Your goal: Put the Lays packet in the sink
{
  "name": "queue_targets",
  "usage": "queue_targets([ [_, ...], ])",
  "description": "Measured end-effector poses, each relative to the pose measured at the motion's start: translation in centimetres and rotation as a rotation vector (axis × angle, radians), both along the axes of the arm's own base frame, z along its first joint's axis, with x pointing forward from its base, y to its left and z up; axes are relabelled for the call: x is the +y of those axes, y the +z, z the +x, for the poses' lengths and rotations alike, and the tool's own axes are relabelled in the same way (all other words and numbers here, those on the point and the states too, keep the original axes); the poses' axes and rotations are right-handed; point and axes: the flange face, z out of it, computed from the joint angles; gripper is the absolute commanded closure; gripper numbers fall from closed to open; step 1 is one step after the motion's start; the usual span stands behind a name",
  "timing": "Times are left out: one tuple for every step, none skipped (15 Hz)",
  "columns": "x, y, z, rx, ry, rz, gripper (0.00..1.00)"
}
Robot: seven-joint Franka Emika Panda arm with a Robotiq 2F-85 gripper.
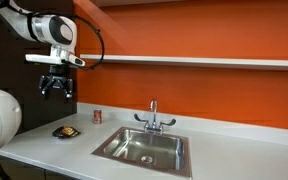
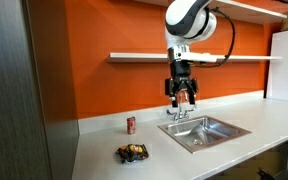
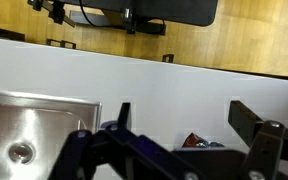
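Observation:
The Lays packet point(image 1: 66, 131) is a dark, crumpled bag with yellow and red print, lying flat on the white counter left of the sink point(image 1: 144, 148). It also shows in an exterior view point(image 2: 133, 152) near the counter's front. My gripper point(image 1: 55, 86) hangs high above the counter, open and empty, well above the packet; in an exterior view it is point(image 2: 181, 94) over the sink's point(image 2: 206, 131) back edge. In the wrist view the open fingers point(image 3: 184, 118) frame bare counter, a corner of the packet point(image 3: 198, 142) peeks over the gripper body, and the sink point(image 3: 34, 135) lies at the left.
A small red can point(image 1: 97, 116) stands by the orange wall, also in an exterior view point(image 2: 131, 124). A chrome faucet point(image 1: 154, 118) rises behind the sink. A white shelf point(image 1: 194, 62) runs along the wall. A dark cabinet point(image 2: 29, 90) bounds the counter's end.

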Motion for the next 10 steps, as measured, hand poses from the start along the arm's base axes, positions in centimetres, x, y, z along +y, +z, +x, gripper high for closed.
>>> queue_targets([
  [1.1,-1.0,0.3,-0.002,0.021,-0.002,0.00],
  [2.1,-2.0,0.6,-0.006,0.040,-0.002,0.00],
  [3.1,-3.0,1.0,-0.012,0.059,0.000,0.00],
  [4.1,-4.0,1.5,-0.016,0.076,0.003,0.00],
  [5.0,-5.0,2.0,-0.022,0.090,0.008,0.00],
  [5.9,-5.9,2.7,-0.029,0.100,0.016,0.00],
  [6.6,-6.8,3.5,-0.038,0.106,0.026,0.00],
  [7.1,-7.6,4.3,-0.045,0.108,0.035,0.00],
  [7.6,-8.4,5.1,-0.051,0.108,0.044,0.00],
  [7.9,-9.2,6.0,-0.056,0.106,0.051,0.00],
])
